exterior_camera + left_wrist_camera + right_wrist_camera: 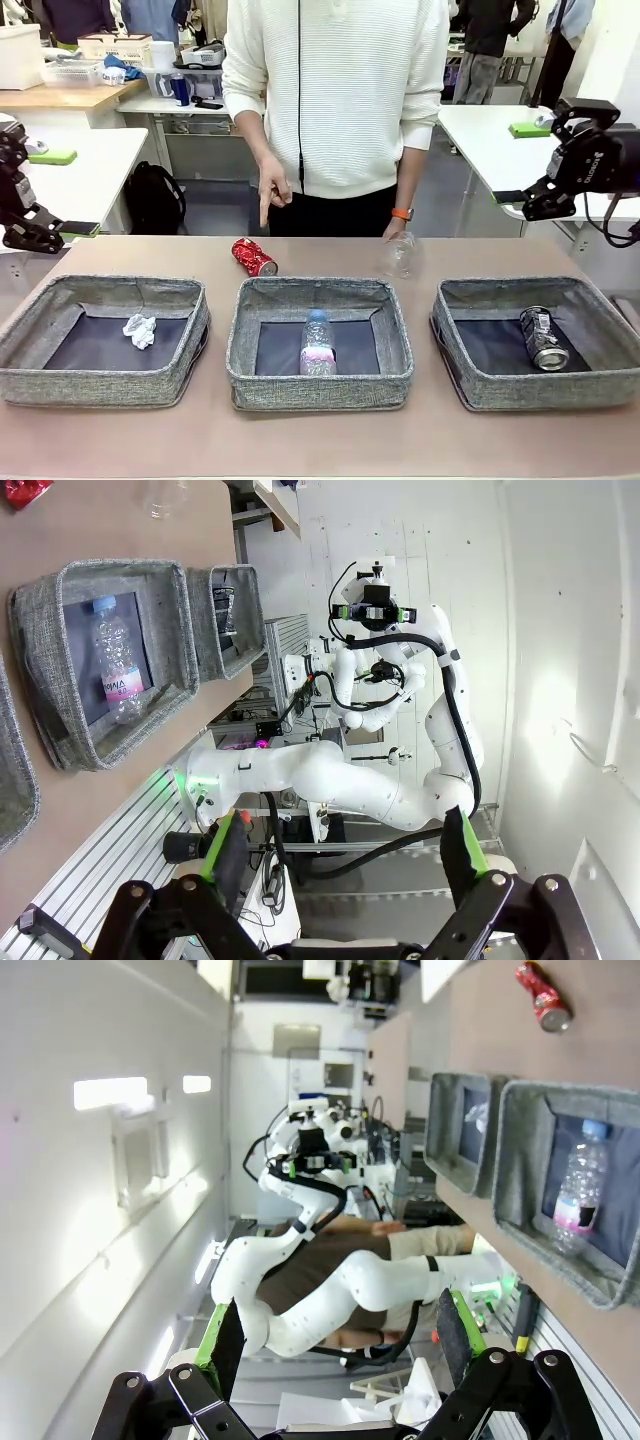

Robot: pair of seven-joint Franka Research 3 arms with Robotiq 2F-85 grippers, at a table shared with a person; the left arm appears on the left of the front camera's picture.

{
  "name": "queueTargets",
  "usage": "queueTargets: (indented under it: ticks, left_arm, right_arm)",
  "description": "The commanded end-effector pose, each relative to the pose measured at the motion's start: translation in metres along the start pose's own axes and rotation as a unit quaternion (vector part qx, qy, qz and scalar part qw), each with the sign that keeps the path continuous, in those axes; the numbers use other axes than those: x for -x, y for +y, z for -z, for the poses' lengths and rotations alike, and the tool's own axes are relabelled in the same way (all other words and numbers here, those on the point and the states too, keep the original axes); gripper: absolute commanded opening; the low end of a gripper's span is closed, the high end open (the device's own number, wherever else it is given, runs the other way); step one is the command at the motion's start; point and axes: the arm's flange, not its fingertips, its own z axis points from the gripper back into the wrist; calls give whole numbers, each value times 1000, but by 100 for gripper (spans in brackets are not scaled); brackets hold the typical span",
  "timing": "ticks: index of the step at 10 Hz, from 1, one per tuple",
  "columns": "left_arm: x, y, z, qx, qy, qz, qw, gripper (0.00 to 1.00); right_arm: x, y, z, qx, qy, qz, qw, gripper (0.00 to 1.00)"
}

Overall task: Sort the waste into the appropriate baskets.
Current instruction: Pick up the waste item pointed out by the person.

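L gripper (343,835): jaws spread wide, nothing btwn the green pads. In its wrist view the two fingers frame open air, w/ the other white arm far off. In the front view it hangs raised at the picture's L edge, off the table (320,440) and well apart from all the waste.

R gripper (338,1318): also spread wide and empty. In the front view it is raised at the R edge, well apart from the baskets.

Brown tabletop, three grey woven baskets in a row on the robot's side.
- L basket (100,385): holds a crumpled white paper ball (140,330), near the middle of its dark bottom.
- Middle basket (320,385): holds a clear plastic bottle (318,345) lying flat, cap toward the person, pale label w/ pink.
- R basket (540,390): holds a crushed dark can (544,338) on its side, R of centre.

Two items lie on bare table beyond the baskets. A crushed red can (254,257) is just behind the middle basket's far L corner. A crushed clear plastic container (398,255) is near that basket's far R corner.

A person in a white sweater stands at the far side. One hand (270,190) points an index finger down above the red can, not touching it. The other hand (396,230), w/ an orange wristband, is at the top of the clear container; touching or just above it, can't tell.
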Motion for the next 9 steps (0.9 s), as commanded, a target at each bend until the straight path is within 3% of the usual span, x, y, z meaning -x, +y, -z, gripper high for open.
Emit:
queueTargets:
  ticks: [1, 8, 9]
  left_arm:
    - [0, -5, 1, 6, -3, -8, 1000, 100]
    - [0, 0, 0, 0, 0, 0, 1000, 100]
    - [-8, -5, 12, -42, -3, -7, 999, 100]
  right_arm:
    - [-1, 1, 3, -11, 0, -2, 1000, 100]
    - [-1, 1, 3, -11, 0, -2, 1000, 100]
    - [-1, 1, 3, -11, 0, -2, 1000, 100]
